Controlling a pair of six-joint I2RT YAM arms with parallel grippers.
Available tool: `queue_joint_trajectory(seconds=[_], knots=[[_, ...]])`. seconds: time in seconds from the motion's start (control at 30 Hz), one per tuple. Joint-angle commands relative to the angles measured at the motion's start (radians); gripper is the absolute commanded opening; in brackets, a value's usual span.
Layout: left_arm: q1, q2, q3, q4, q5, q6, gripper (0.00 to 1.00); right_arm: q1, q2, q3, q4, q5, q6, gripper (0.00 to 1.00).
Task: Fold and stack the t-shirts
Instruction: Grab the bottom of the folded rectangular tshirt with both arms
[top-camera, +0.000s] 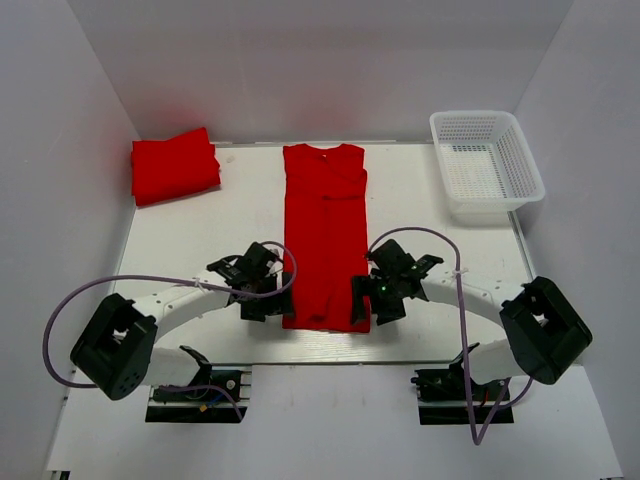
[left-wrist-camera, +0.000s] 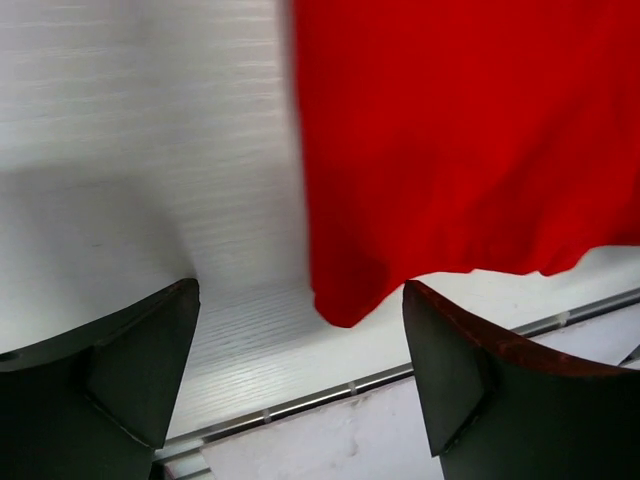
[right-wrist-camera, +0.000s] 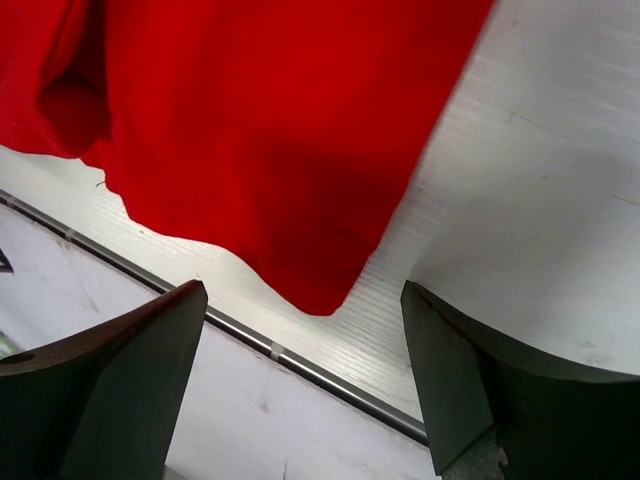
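A red t-shirt (top-camera: 325, 235) lies flat on the white table as a long narrow strip, sleeves folded in, collar at the far end. A second red t-shirt (top-camera: 175, 165) sits folded at the far left. My left gripper (top-camera: 268, 295) hovers open over the strip's near left corner (left-wrist-camera: 345, 300); nothing lies between its fingers (left-wrist-camera: 150, 365). My right gripper (top-camera: 372, 298) hovers open over the near right corner (right-wrist-camera: 320, 290), its fingers (right-wrist-camera: 450, 380) apart and empty. Both wrist views show the hem corner just ahead of the jaws.
A white mesh basket (top-camera: 487, 163) stands at the far right. A metal strip (left-wrist-camera: 300, 400) marks the table's near edge just behind the hem. White walls close in the left, right and far sides.
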Motion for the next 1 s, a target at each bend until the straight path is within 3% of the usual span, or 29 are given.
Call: queue_joint_trajectory(seconds=[0.0, 0.13, 0.27, 0.37, 0.47, 0.57, 0.6, 0.67, 0.97], knots=[[-0.032, 0.017, -0.014, 0.037, 0.003, 0.014, 0.92, -0.001, 0.015, -0.003, 0.036, -0.053, 0.007, 0.84], [-0.067, 0.043, -0.025, 0.057, -0.007, 0.003, 0.84, -0.001, 0.024, -0.003, 0.036, -0.061, 0.004, 0.80], [-0.105, 0.088, 0.002, -0.036, -0.092, -0.026, 0.53, -0.001, 0.031, -0.012, 0.035, -0.067, 0.007, 0.73], [-0.131, 0.121, -0.019, 0.003, -0.093, -0.037, 0.44, -0.002, 0.043, -0.020, 0.042, -0.072, 0.007, 0.66], [-0.154, 0.157, 0.001, 0.003, -0.094, -0.046, 0.32, 0.001, 0.058, -0.021, 0.042, -0.078, 0.005, 0.50], [-0.163, 0.181, 0.031, -0.050, -0.149, -0.081, 0.09, -0.001, 0.058, -0.023, 0.030, -0.069, -0.003, 0.28], [-0.174, 0.181, 0.042, -0.093, -0.160, -0.081, 0.00, -0.001, 0.055, -0.026, 0.021, -0.050, -0.001, 0.15], [-0.186, 0.172, 0.052, -0.107, -0.169, -0.107, 0.00, -0.002, 0.028, -0.050, 0.033, -0.030, 0.002, 0.00], [-0.196, 0.037, 0.091, -0.248, -0.148, -0.152, 0.00, 0.007, -0.176, -0.112, 0.078, -0.041, -0.018, 0.00]])
